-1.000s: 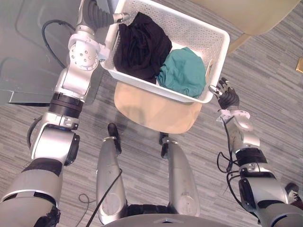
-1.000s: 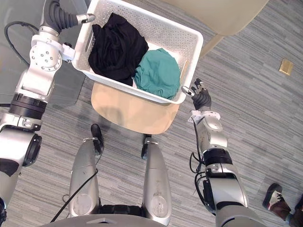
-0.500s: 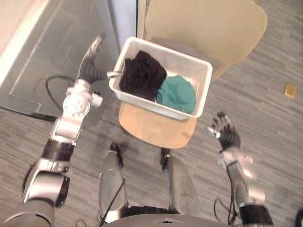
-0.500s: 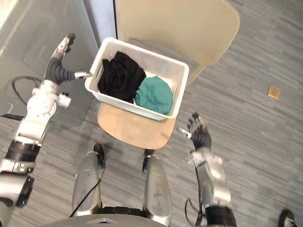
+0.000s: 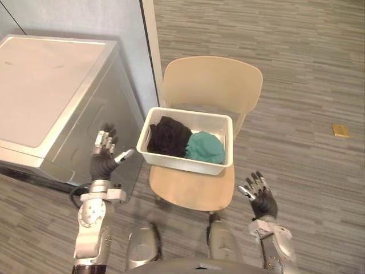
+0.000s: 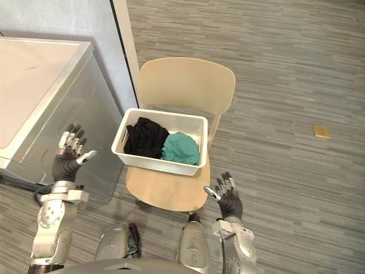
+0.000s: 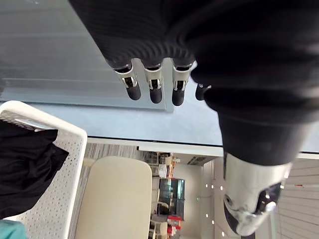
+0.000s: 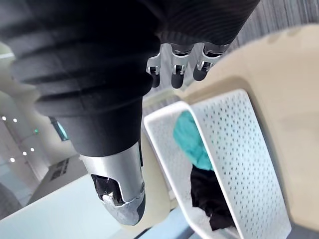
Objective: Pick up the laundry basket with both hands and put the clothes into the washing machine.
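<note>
Left eye view: both hands have drawn back from the basket's sides. The left hand [image 5: 104, 162] and right hand [image 5: 262, 200] hang empty, fingers spread. Beyond and between their fingertips, the laundry basket [image 5: 188, 165] of clothes sits unlifted on the chair [image 5: 212, 83], so the grasp needs a fresh approach. The washing machine [image 5: 45, 97], just past the left fingers, may crowd that reach.

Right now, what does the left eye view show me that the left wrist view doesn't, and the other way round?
The left eye view adds the washing machine with its pale top, the right hand open beside the front of the chair, and a small yellow square on the floor. The left wrist view adds a close look along the left hand, its fingers straight, and a lit room far behind the chair. Both share the white basket on the chair, the black garment in it, and the open left hand.
</note>
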